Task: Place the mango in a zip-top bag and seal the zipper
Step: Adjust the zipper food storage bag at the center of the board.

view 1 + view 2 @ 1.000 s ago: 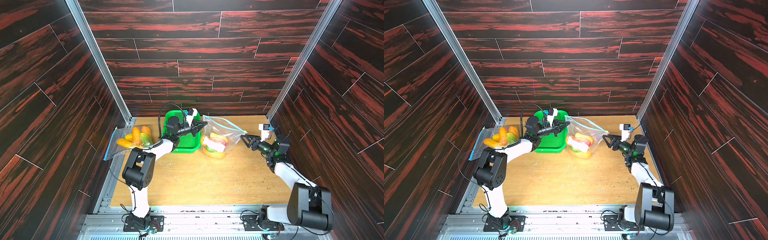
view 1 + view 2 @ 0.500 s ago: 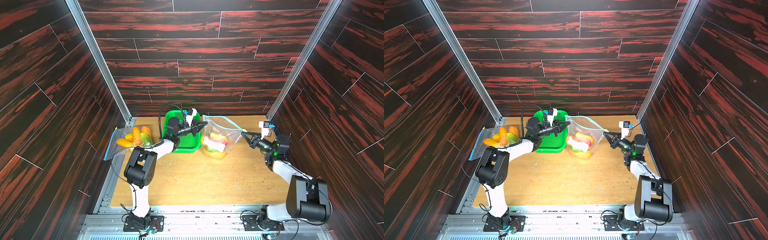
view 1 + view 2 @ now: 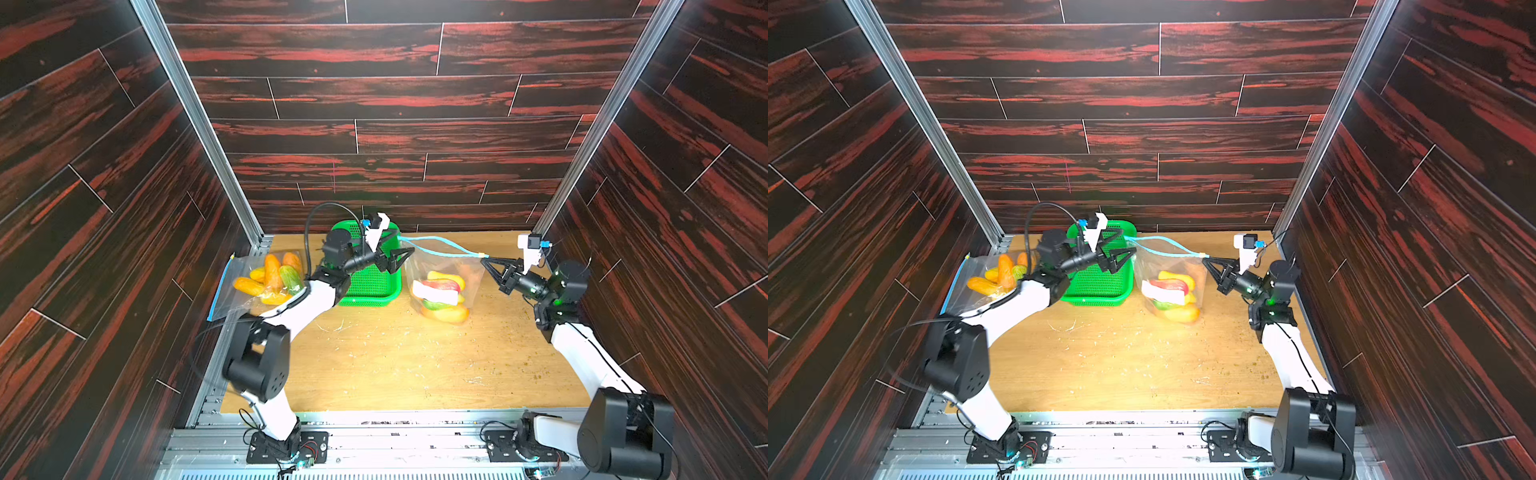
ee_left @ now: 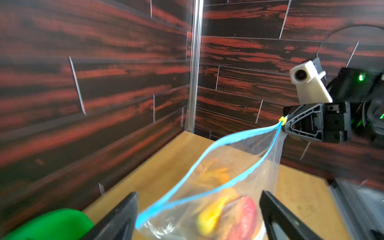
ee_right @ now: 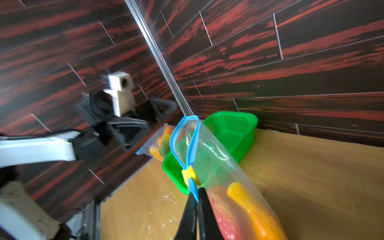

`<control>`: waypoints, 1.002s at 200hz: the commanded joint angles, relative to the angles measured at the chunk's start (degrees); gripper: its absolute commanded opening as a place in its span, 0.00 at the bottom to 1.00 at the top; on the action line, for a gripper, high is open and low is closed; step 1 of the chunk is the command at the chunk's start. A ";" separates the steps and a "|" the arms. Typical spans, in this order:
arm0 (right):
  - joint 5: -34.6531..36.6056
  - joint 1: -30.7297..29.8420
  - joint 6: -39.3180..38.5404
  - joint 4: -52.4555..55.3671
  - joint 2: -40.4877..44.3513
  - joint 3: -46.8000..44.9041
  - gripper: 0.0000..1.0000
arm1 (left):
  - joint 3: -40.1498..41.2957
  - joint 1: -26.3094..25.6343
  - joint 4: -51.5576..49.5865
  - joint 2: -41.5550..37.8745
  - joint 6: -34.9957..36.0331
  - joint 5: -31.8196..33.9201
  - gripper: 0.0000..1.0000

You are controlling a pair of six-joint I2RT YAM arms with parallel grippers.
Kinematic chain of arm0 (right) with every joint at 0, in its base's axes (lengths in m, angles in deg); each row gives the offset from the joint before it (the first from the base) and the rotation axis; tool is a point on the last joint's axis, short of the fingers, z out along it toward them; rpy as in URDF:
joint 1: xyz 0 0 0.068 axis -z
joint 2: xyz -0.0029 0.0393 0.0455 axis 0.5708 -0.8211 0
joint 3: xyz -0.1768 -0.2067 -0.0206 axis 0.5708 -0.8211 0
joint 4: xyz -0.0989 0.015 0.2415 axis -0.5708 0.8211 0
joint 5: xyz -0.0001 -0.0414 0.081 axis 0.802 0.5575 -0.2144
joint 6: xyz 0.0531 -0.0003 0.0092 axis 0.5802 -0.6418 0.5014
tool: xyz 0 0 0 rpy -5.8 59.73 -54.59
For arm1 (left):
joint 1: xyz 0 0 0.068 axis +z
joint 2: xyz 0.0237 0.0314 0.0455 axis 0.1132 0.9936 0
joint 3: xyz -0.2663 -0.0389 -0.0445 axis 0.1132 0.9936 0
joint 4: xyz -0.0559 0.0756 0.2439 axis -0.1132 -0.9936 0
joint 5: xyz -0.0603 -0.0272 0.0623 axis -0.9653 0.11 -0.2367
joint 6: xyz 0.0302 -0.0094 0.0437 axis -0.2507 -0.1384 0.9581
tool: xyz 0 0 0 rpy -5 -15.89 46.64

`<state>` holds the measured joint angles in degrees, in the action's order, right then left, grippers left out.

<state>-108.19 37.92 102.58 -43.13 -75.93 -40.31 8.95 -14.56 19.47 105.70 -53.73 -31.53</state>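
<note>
**Desk seen in both top views; 12 o'clock is the far wall.**

- **Zip-top bag:** a clear bag standing just past the desk's centre, toward 12 o'clock. Its base rests on the desk and its mouth is raised.
- **Mangoes:** several lie inside the bag at its bottom, in yellow, red-green and orange.
- **Zipper track:** the blue track is unsealed. In the left wrist view its two strips bow apart and meet at the yellow slider and at the near end. The slider sits at the 3 o'clock end of the mouth.
- **Right fingers:** at 3 o'clock of the bag, pressed together. They pinch the blue corner of the bag just beside the slider.
- **Left fingers:** at 9 o'clock of the bag, spread wide. In the left wrist view the near end of the mouth lies between them. It cannot be told whether it touches either finger.
- **Green basket:** a mesh basket at 11 o'clock, just beside the bag and partly behind the left fingers.
- **Second bag:** a clear bag holding orange, yellow and green fruit. It lies at 10 o'clock, on the desk's edge against the side wall.
</note>
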 commanded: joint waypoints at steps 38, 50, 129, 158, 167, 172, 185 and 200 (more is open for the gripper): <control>1.97 -1.83 -6.25 12.54 0.12 3.98 0.00 | -11.24 -8.19 -27.18 -3.83 25.58 -5.07 1.00; 2.14 -2.35 -6.78 12.64 0.46 3.54 0.00 | -16.07 -10.45 -35.53 -1.12 32.12 -6.12 1.00; 1.50 -6.17 -15.86 18.53 2.27 3.60 0.00 | -44.09 -14.49 -67.26 18.54 47.80 -15.15 0.86; 1.12 -7.00 -18.06 20.05 2.36 4.02 0.00 | -47.48 -14.89 -70.47 20.80 48.93 -15.14 0.80; 0.97 -7.36 -18.97 21.01 2.37 4.27 0.00 | -47.68 -15.15 -70.26 20.91 48.91 -14.85 0.76; 0.84 -7.56 -19.61 21.46 2.49 4.45 0.00 | -47.79 -15.26 -70.18 20.99 48.88 -14.82 0.74; 0.91 -8.10 -20.86 22.66 2.52 4.70 0.00 | -48.38 -15.53 -70.15 21.16 48.75 -14.63 0.73; 0.92 -8.70 -22.10 23.52 2.69 4.74 0.00 | -48.71 -15.85 -69.93 21.34 48.70 -14.85 0.71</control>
<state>-106.40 30.38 84.28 -22.87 -74.50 -37.27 -37.48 -29.79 -47.46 127.47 -6.41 -45.01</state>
